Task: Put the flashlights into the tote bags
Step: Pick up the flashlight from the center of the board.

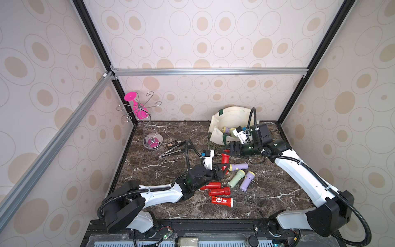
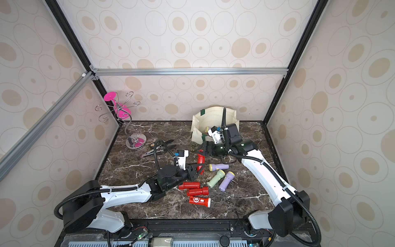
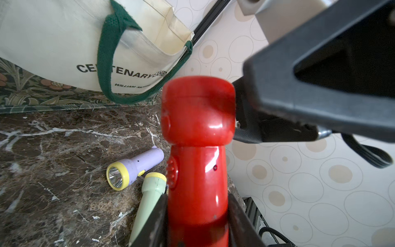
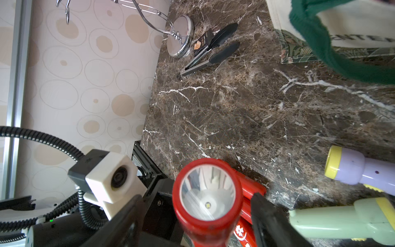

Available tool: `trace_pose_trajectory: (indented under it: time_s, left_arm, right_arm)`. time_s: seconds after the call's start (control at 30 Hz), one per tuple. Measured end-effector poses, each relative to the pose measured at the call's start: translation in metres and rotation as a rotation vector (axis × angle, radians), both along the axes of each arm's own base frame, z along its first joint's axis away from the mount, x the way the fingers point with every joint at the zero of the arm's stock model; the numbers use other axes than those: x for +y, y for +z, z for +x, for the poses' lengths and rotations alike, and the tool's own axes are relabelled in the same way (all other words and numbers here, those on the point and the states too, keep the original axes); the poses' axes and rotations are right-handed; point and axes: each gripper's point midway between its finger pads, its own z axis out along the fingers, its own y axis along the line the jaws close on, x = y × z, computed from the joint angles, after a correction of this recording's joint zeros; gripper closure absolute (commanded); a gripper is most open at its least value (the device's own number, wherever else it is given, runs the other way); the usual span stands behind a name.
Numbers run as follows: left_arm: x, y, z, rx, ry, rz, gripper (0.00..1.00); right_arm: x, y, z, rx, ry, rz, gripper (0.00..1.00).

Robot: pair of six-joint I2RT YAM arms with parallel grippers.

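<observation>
My left gripper (image 1: 222, 169) (image 3: 197, 205) is shut on the body of a red flashlight (image 1: 224, 159) (image 3: 196, 149), held off the marble table with its head towards my right gripper (image 1: 227, 149) (image 4: 198, 209). The right jaws stand open on either side of that head (image 4: 207, 192), with gaps both sides. The cream tote bag (image 1: 226, 115) (image 3: 53, 42) stands open at the back right, a lilac flashlight (image 1: 226, 129) inside. On the table lie two lilac flashlights (image 1: 239, 166) (image 1: 246, 181), a pale green one (image 1: 236, 178) and three red ones (image 1: 220, 191).
A wire glass rack (image 1: 141, 107) with a pink glass stands at the back left. Black-handled tongs (image 1: 171, 150) (image 4: 211, 49) lie beside its base. The bag's green handle (image 4: 320, 42) hangs close to the right wrist. Walls enclose the table on three sides.
</observation>
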Motion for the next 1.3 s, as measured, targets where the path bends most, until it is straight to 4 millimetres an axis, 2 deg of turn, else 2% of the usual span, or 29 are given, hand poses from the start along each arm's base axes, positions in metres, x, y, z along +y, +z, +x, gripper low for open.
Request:
trace_pose_trajectory:
  time_s: [0.2,0.57,0.97,1.03,1.2,1.3]
  left_arm:
    - [-0.002,0.001,-0.001,-0.002,-0.006,-0.004,0.88]
    - [-0.005,0.009,-0.001,-0.017,-0.012,-0.015,0.89]
    - [-0.005,0.009,-0.001,-0.018,-0.011,-0.014,0.90]
    - [-0.005,0.009,-0.001,-0.018,-0.011,-0.014,0.83]
    - [-0.005,0.009,0.000,-0.022,-0.009,-0.010,0.41]
    - [-0.004,0.008,0.001,-0.027,-0.002,-0.001,0.25]
  right_arm:
    - [0.000,-0.003,-0.001,0.010,0.000,0.004,0.35]
    - [0.005,-0.008,-0.004,0.022,0.017,0.004,0.32]
    - [0.005,-0.012,-0.001,0.014,0.020,-0.014,0.68]
    - [0.005,-0.012,-0.001,0.013,0.020,-0.014,0.76]
    - [0.004,-0.012,-0.002,0.010,0.024,-0.022,0.95]
    - [0.002,-0.008,-0.001,-0.007,0.023,-0.040,1.00]
